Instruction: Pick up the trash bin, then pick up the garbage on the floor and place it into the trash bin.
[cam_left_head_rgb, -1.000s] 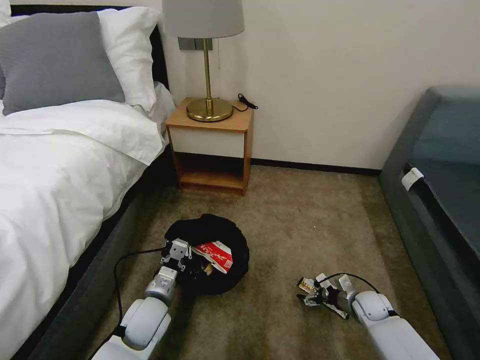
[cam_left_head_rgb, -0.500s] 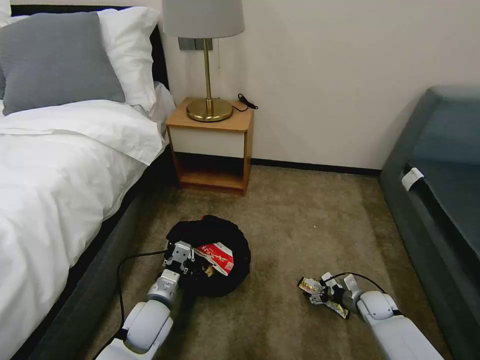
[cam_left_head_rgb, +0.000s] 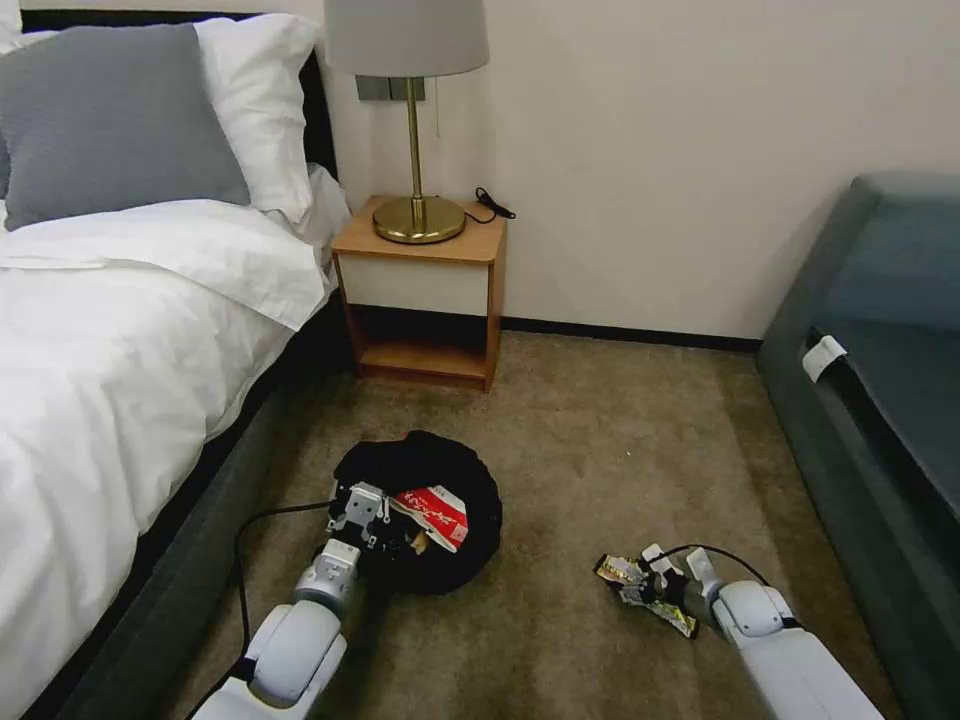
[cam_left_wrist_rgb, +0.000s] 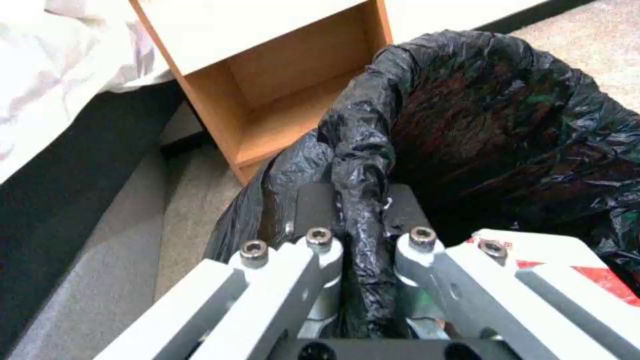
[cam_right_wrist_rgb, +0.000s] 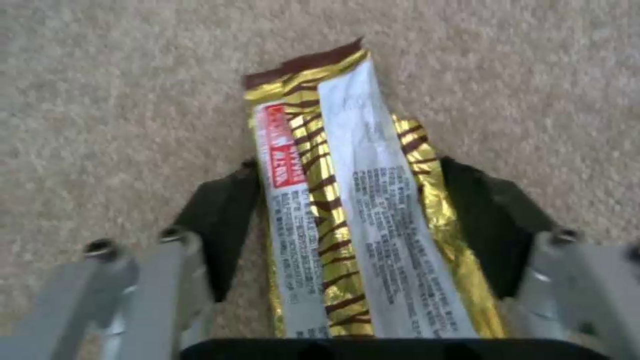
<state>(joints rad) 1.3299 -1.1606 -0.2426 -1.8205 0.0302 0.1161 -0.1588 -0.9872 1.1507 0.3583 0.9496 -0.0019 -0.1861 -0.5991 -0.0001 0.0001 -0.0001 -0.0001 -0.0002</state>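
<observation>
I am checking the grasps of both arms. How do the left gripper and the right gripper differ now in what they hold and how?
The left gripper is shut on the rim of the round trash bin with the wrinkly black plastic liner; the right gripper stands open around the gold and silver bar wrapper.
The left gripper is beside the bed; the right gripper is low over the carpet nearer the sofa.
Both point away from the robot.

You're looking at a bedroom, hotel-like: a bed with white linen (cam_left_head_rgb: 110, 340) and grey and white pillows (cam_left_head_rgb: 110, 120) along one side, a small wooden nightstand (cam_left_head_rgb: 425, 290) carrying a brass lamp with a pale shade (cam_left_head_rgb: 410, 120), beige carpet (cam_left_head_rgb: 600, 450), a plain cream wall (cam_left_head_rgb: 680, 150), and a dark teal upholstered sofa (cam_left_head_rgb: 880, 360) opposite.
</observation>
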